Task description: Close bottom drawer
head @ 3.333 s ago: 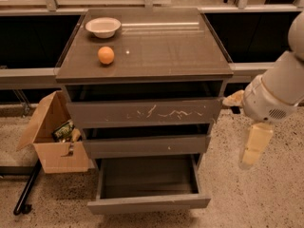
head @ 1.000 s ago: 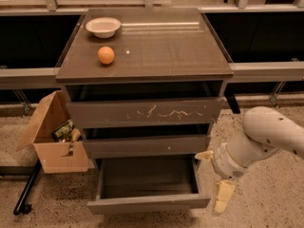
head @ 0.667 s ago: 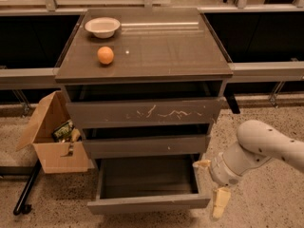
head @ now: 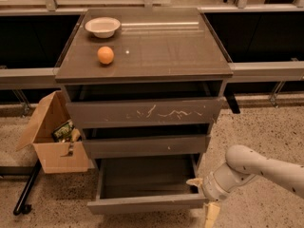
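The bottom drawer (head: 147, 203) of the grey-brown cabinet (head: 142, 46) stands pulled out, its plain flat front low in the view and its dark grey interior (head: 145, 175) showing empty. My gripper (head: 205, 198) is at the drawer's right front corner, with one cream finger (head: 211, 214) pointing down just right of the front panel and another (head: 194, 181) near the drawer's right side. My white arm (head: 259, 167) reaches in from the right. Above it are the drawer front with a white speck (head: 147, 145) and the one with white scratches (head: 145, 112).
A white bowl (head: 102, 26) and an orange (head: 105, 55) sit on the cabinet top. An open cardboard box (head: 52, 137) with items stands on the speckled floor left of the cabinet. A dark pole (head: 26, 191) lies at the lower left.
My arm has swung down from beside the top drawers to floor level, and my gripper has closed in on the bottom drawer's right front corner. The drawer has not visibly moved.
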Controlling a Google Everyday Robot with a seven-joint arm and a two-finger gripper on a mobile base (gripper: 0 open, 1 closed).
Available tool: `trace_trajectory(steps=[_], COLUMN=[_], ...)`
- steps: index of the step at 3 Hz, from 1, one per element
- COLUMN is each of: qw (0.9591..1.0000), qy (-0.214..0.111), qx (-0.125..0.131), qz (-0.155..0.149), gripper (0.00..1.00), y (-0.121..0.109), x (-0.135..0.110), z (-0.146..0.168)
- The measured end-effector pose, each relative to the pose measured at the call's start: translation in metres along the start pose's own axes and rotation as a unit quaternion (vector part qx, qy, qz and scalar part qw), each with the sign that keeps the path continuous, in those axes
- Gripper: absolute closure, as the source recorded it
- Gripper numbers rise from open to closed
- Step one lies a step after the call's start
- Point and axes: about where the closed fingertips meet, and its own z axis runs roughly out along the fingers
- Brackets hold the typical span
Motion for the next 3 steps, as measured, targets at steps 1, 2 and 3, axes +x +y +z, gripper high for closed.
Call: trace_trajectory(steps=[1, 2, 3], qw=[1.0, 1.0, 0.9999], qy=[0.0, -0.005, -0.009], qx=[0.0, 0.001, -0.002], qz=[0.0, 0.001, -0.011], gripper=[0.0, 0.0, 0.02], y=[0.0, -0.007, -0.026], x=[0.0, 0.015, 0.06], z=[0.0, 0.014, 0.058])
